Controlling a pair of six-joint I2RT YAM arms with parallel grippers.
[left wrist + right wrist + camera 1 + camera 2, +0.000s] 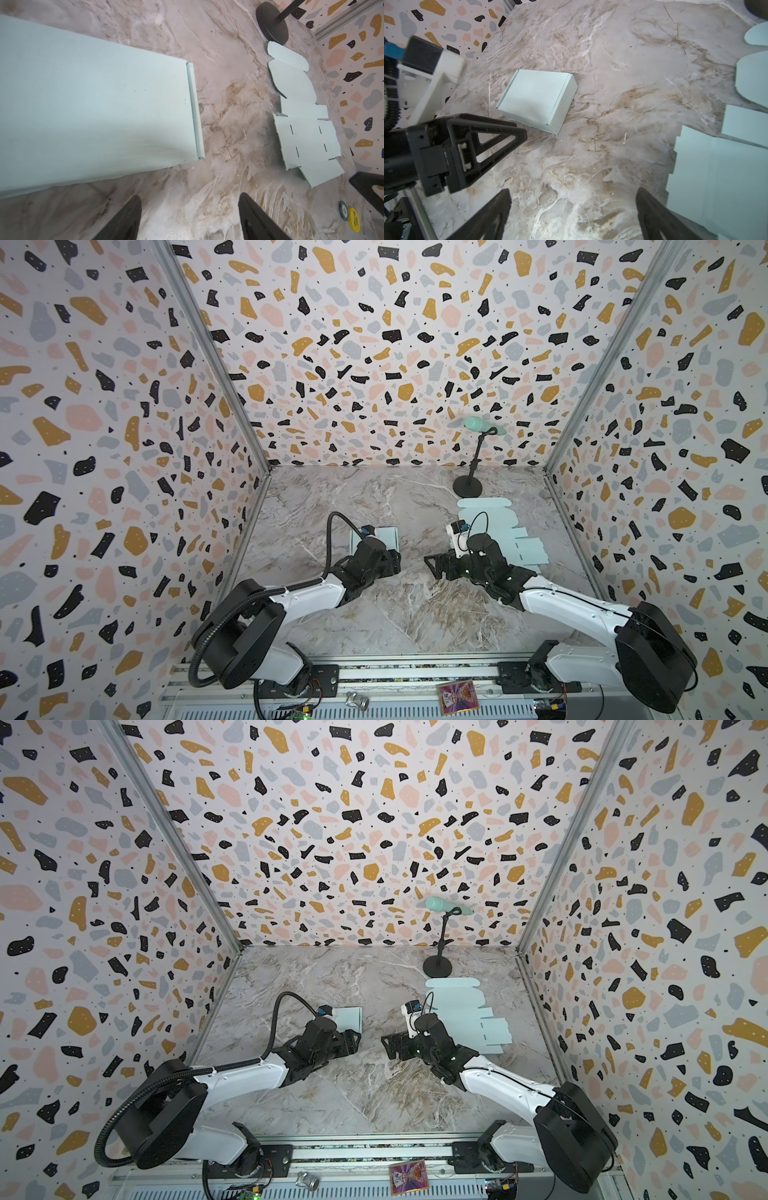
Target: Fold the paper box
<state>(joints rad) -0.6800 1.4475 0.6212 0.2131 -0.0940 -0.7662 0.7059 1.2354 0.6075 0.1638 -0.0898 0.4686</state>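
A folded pale mint paper box lies shut on the marble table, partly hidden behind my left wrist in both top views. It fills much of the left wrist view and shows whole in the right wrist view. A flat, unfolded mint box blank lies at the right. My left gripper is open and empty, just in front of the folded box. My right gripper is open and empty, facing the left one, beside the blank.
A black stand holding a mint cylinder rises at the back right, just behind the blank. Two chips lie near the right wall. Patterned walls close three sides. A card rests on the front rail.
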